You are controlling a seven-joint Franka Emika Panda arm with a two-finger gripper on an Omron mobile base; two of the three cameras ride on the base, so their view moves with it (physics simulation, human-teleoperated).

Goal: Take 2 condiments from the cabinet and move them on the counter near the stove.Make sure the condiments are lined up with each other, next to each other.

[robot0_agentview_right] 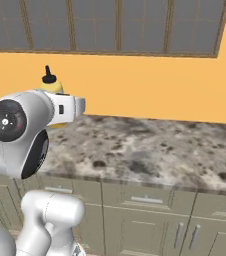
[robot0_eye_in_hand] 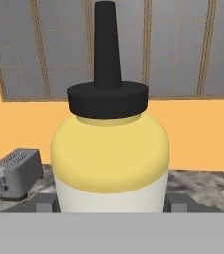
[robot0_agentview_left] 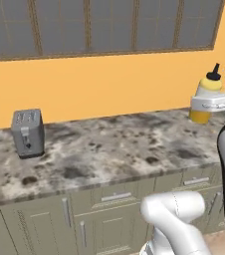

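Across the lower half of both base views runs the pale grey stone counter [robot0_agentview_left: 109, 149] mottled with dark blotches, carried on beige base cabinets [robot0_agentview_left: 104, 219] with slim metal drawer pulls and door handles. Behind it rises a plain orange wall [robot0_agentview_left: 109, 84], and above that a wide grey window [robot0_agentview_left: 99, 25] divided by brown wooden bars. The white arm with dark joints [robot0_agentview_right: 15, 130] stands in front of the counter and reaches over it.

At the left end of the counter in the left base view, near the wall, sits a small grey metal toaster [robot0_agentview_left: 28, 132] with two slots on top; it also appears at the far left of the hand view [robot0_eye_in_hand: 15, 171].

The yellow squeeze bottle with a pale band and a black pointed cap [robot0_agentview_left: 206, 97] is upright and held over the right part of the counter in the left base view, near the wall; whether its base touches the stone cannot be told. In the right base view its cap and shoulder [robot0_agentview_right: 50, 82] show above the arm.

The gripper [robot0_eye_in_hand: 111, 203] holds this bottle at the pale band, a dark finger tip [robot0_eye_in_hand: 44, 202] pressed on either side of it.
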